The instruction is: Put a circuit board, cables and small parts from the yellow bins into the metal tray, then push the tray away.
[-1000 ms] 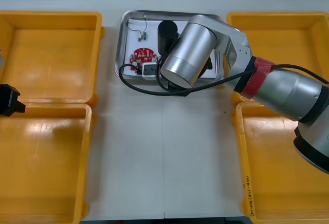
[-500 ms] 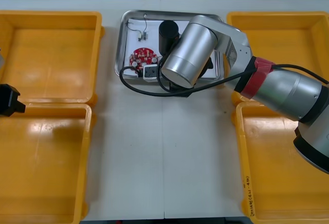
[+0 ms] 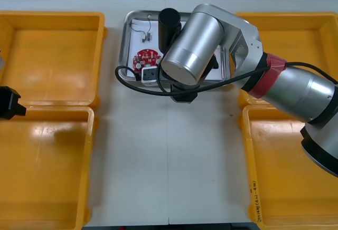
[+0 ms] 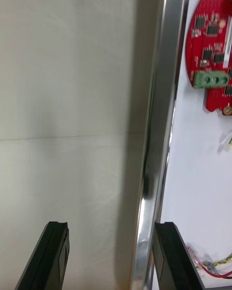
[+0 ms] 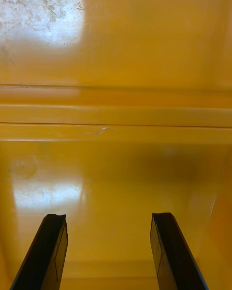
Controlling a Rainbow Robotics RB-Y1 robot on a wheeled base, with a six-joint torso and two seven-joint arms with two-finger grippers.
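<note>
The right gripper is hovering with fingers apart, straddling the near rim of the tray, where the red circuit board and a red and yellow cable are lying, while the left gripper is waiting, fingers apart, over a yellow bin.

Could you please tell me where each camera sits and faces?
Front: above the arms, facing steeply down at the table; right arm over the metal tray.
Right wrist: facing down at the tray's rim; open right end effector straddles it.
Left wrist: facing yellow bins; open left end effector.
Shared: front and right wrist show the red circuit board.
</note>
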